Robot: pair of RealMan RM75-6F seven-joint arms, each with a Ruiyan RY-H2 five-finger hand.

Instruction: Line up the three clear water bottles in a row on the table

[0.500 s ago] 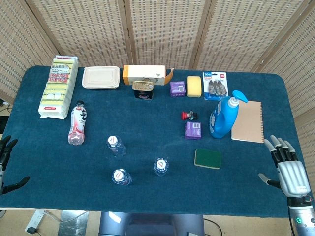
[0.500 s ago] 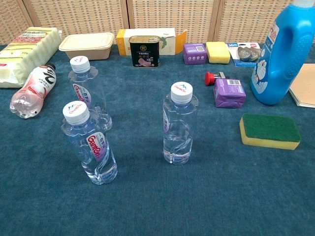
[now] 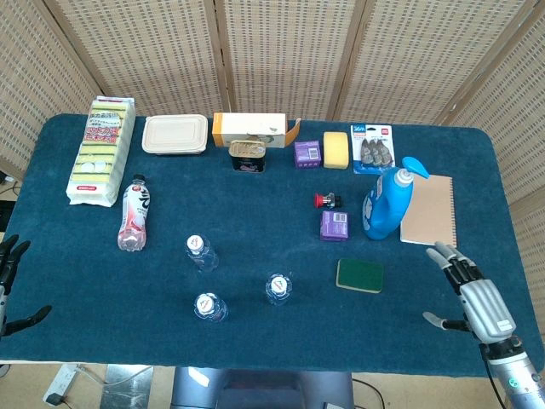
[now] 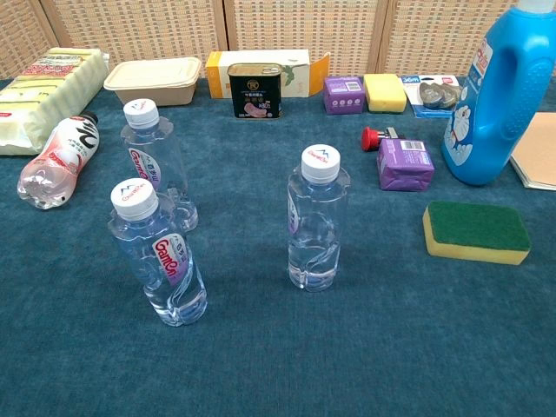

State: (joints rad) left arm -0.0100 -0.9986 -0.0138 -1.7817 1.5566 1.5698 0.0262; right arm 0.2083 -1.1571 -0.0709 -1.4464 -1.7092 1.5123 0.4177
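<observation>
Three clear water bottles stand upright on the blue table [image 3: 255,341], near its front edge and apart from one another: the rear-left bottle [image 3: 201,252] sits just in front of a pink drink bottle [image 3: 134,215] lying on its side, the front-left bottle [image 3: 209,307] stands nearest the edge, and the right bottle [image 3: 278,289] stands off to the side of both, so they form a triangle, not a row. From the chest view the front-left bottle overlaps the rear-left one, while the right bottle stands alone in the middle. The right robot hand [image 3: 479,298] is over the table's front-right corner, fingers spread and holding nothing, near a green sponge [image 3: 359,275] but apart from it. The left robot hand [image 3: 10,285] shows only at the left edge of the head view, over the table's left edge, fingers apart and empty. Farther back stand a blue detergent bottle [image 3: 387,201] beside a brown notebook [image 3: 429,210], a purple box [image 3: 335,226], a small red-capped item [image 3: 326,200], a tin can [image 3: 247,156], a beige lidded container [image 3: 174,135], a yellow sponge [image 3: 336,149] and a pack of sponges [image 3: 102,151]
</observation>
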